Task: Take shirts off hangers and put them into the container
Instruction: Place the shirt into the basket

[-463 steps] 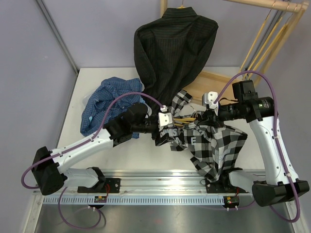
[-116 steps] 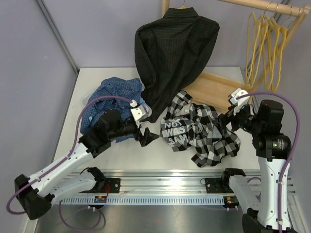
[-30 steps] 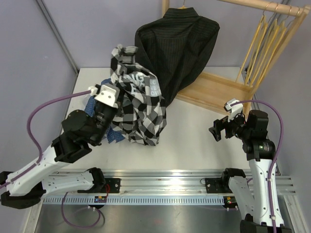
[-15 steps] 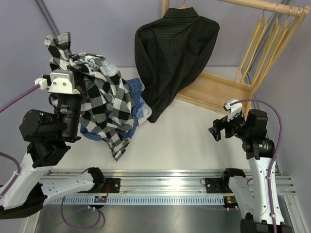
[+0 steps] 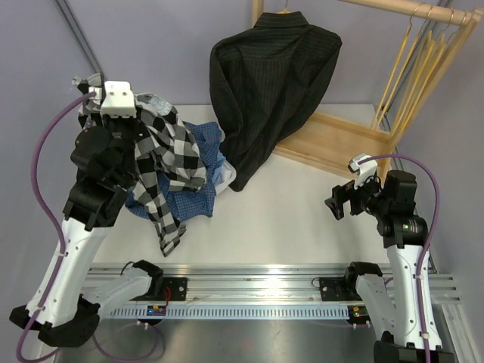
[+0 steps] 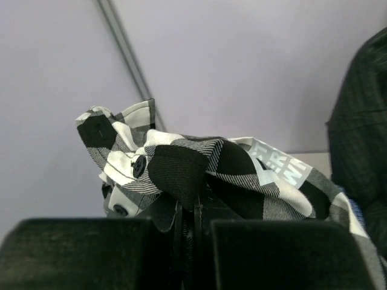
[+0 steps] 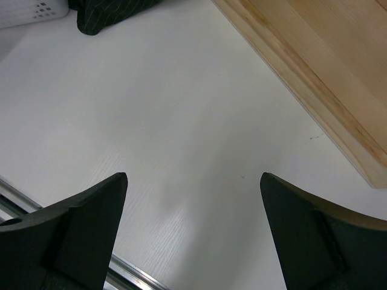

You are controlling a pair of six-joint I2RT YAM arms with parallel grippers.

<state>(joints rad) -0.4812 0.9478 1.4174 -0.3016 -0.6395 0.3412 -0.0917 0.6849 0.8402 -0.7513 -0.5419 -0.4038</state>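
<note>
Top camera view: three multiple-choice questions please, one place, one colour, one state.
1. Where is the checked shirt?
A. Flat on the wooden base.
B. Hanging from the left gripper, at the left of the table.
C. On a hanger.
2. What colour is the shirt at the back?
A. White.
B. Light blue.
C. Black pinstriped.
3. How is the right gripper?
A. Open, empty.
B. Shut on a hanger.
C. Shut on a shirt.
Answers: 1 B, its cloth is pinched in the shut grip. 2 C, dark striped cloth hangs below the rail. 3 A, only bare table shows in its wide gap.
</note>
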